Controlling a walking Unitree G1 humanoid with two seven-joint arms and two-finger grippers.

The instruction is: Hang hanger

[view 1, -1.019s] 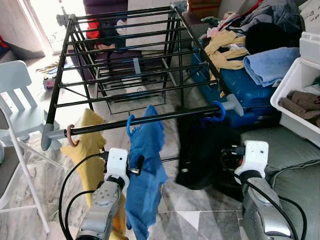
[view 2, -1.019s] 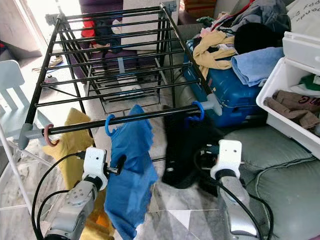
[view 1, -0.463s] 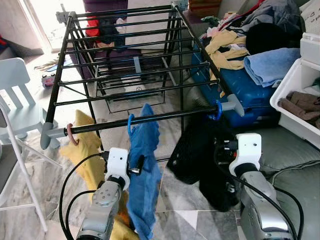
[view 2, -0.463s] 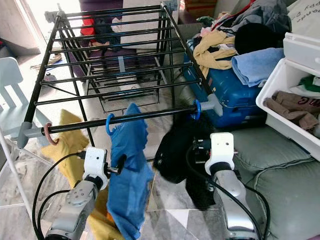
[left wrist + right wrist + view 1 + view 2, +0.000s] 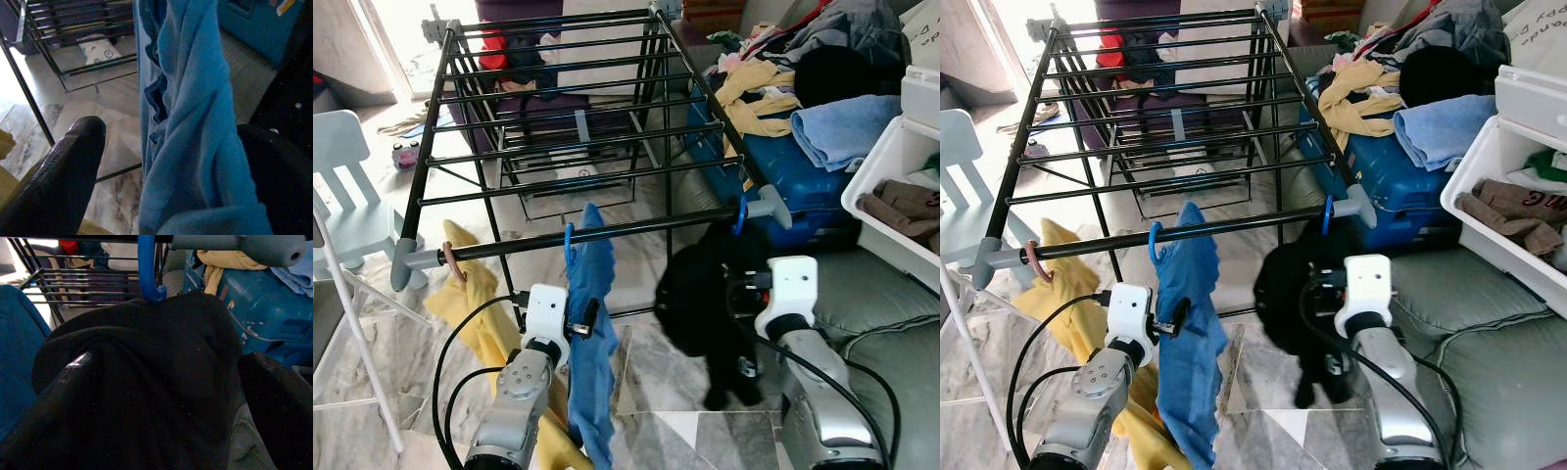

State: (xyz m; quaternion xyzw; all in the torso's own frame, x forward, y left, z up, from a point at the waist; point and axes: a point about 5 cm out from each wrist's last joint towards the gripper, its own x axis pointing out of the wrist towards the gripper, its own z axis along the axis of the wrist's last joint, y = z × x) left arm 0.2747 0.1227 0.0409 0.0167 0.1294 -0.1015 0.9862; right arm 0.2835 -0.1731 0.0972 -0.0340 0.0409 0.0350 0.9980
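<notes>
Three hangers hook on the drying rack's front rail: a pink one at its left end with a yellow garment, a blue hanger mid-rail carrying a blue garment, another blue hanger at the right end carrying a black garment; the left hand straddles the blue garment, fingers parted; the right hand likewise spreads around the black one.

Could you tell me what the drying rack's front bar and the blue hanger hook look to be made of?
Front bar: probably painted metal, thin, straight, glossy black, ending in grey plastic-looking caps. Blue hanger hook: likely moulded plastic, smooth, evenly coloured, softly shiny.
</notes>
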